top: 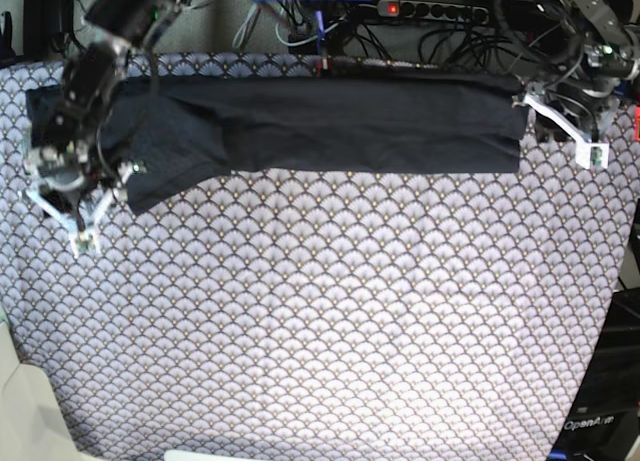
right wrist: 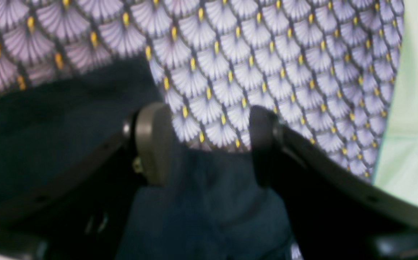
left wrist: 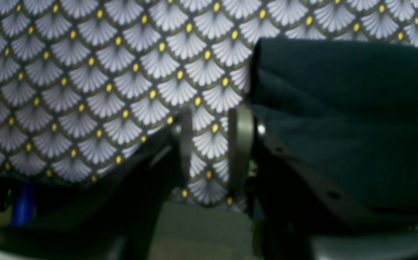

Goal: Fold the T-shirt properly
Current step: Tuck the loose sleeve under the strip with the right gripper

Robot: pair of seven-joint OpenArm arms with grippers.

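The black T-shirt [top: 330, 131] lies as a long folded band across the far side of the table, with one sleeve end drooping toward the left [top: 160, 186]. My right gripper [top: 80, 226] sits at that left end. In the right wrist view the gripper [right wrist: 209, 144] is open wide, with black T-shirt cloth [right wrist: 209, 209] lying loose low between its fingers. My left gripper [top: 547, 118] hovers just off the band's right edge. In the left wrist view that gripper [left wrist: 213, 144] is open over patterned cloth, and the T-shirt [left wrist: 346, 115] lies beside it on the right.
A grey scallop-patterned cloth [top: 330, 321] with yellow dots covers the table. Its left edge [right wrist: 386, 144] shows close to my right gripper, with pale floor beyond. Cables and a power strip [top: 430, 9] run behind the table's far edge.
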